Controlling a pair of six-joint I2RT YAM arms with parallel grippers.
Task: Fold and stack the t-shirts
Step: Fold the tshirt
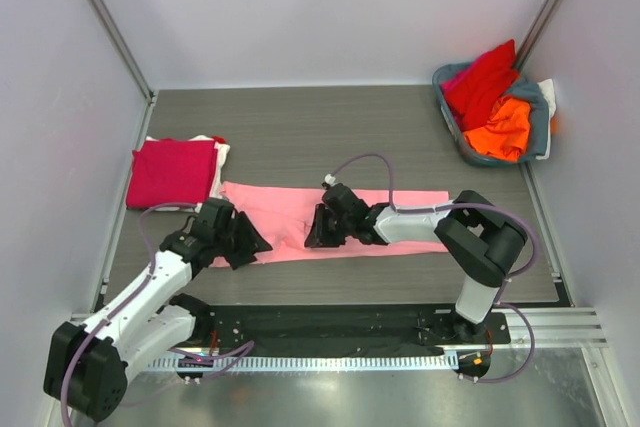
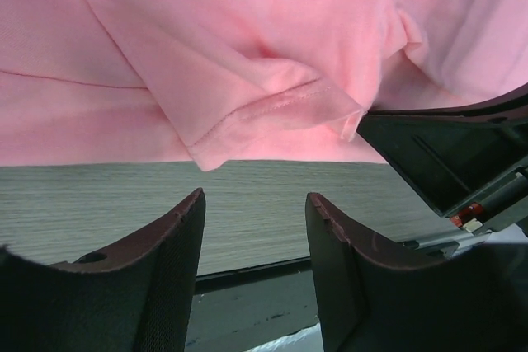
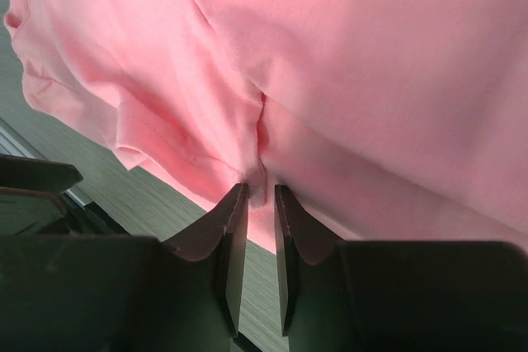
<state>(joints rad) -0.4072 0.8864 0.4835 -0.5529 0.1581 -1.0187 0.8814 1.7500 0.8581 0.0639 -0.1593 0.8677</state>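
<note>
The pink t-shirt (image 1: 400, 217) lies folded lengthwise into a long strip across the middle of the bench (image 1: 300, 127), and both arms are working its near edge. The right hand (image 3: 261, 191) has its fingers drawn almost together on a small pucker of the pink cloth, while the left hand (image 2: 255, 198) stands apart with nothing between its fingers, just off that same edge and facing a turned-up sleeve hem (image 2: 272, 113). I'd worry about that pinch: it looks thin (barely a pleat), so a pull could let it slip out, or lift one layer only and drag the fold crooked. The left hand might close on the hem alone, or on nothing. The two hands are also near each other and could knock together. I cannot tell how many layers the right hand holds, and from above both hands cover the cloth they are on. Beyond the pink t-shirt's left end a folded crimson shirt (image 1: 170, 172) hides most of a white one (image 1: 222, 152); well beyond its right end, red (image 1: 485, 77) and orange (image 1: 500, 127) shirts are heaped in a basket (image 1: 538, 125).
</note>
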